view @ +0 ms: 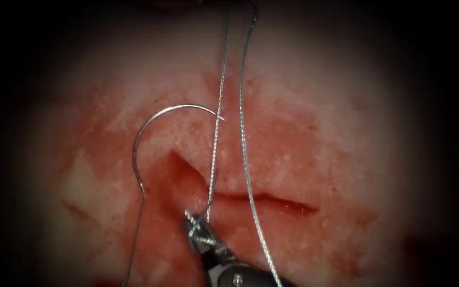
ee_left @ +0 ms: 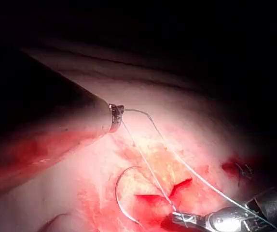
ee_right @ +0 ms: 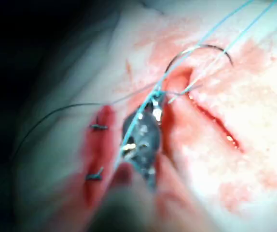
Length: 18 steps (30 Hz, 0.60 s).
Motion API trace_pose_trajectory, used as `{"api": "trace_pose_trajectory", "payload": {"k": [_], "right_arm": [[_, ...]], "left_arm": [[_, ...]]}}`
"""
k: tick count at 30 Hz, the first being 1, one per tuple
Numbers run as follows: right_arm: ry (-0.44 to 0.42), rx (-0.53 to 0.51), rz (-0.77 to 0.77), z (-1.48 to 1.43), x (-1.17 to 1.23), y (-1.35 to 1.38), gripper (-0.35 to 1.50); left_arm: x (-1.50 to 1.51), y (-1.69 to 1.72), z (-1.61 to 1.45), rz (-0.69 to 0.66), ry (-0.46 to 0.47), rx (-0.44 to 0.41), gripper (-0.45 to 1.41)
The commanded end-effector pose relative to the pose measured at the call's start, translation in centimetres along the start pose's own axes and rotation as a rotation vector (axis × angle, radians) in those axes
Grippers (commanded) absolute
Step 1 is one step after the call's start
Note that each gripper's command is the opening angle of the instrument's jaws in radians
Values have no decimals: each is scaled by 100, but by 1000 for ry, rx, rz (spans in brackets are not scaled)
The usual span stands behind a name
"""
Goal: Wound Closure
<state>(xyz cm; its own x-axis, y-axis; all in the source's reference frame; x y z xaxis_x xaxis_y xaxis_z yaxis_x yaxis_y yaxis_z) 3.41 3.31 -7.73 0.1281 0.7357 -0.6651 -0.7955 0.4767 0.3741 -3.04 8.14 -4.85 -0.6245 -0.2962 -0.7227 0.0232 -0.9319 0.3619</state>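
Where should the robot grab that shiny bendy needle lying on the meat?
Probably on the needle's arched body, short of the sharp tip, coming from above. It lies flat and free on the tissue left of the cut, held by neither tool. The right tool holds thread; the left tool holds thread too.

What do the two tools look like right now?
Right tool: silvery ridged jaws, dark wrist with a round pin; shut on thread. Left tool: thick dark shaft, silvery tip where thread leaves. Needle lies unheld on tissue, left of cut.
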Motion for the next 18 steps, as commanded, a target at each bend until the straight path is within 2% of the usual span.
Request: {"api": "trace_pose_trajectory", "payload": {"k": [1, 2, 3, 6, 7, 9, 13, 17, 18], "right_arm": [[4, 1, 1, 7, -5, -2, -35], [7, 3, -5, 9, -5, 0, -35], [7, 3, -5, 10, -5, 1, -35], [13, 13, -17, 12, -5, 7, -35], [19, 20, -28, 13, -5, 10, -35], [28, 26, -33, 13, -4, 12, -35], [66, 55, -60, 13, -1, 21, -35], [71, 60, -81, 11, 3, 33, -35], [71, 63, -81, 11, 3, 34, -35]], "left_arm": [[3, 7, 8, -75, 2, -3, -14], [6, 9, 7, -129, 1, -5, 14], [8, 12, 7, -173, -11, 3, 30], [23, 25, -1, -307, 12, 85, 56], [31, 27, -8, -430, 63, 139, 57], [35, 27, -13, -480, 113, 145, 55], [39, 28, -36, -730, 216, 119, 66], [35, 43, -72, -795, 256, 65, 66], [34, 45, -79, -811, 262, 56, 60]]}}
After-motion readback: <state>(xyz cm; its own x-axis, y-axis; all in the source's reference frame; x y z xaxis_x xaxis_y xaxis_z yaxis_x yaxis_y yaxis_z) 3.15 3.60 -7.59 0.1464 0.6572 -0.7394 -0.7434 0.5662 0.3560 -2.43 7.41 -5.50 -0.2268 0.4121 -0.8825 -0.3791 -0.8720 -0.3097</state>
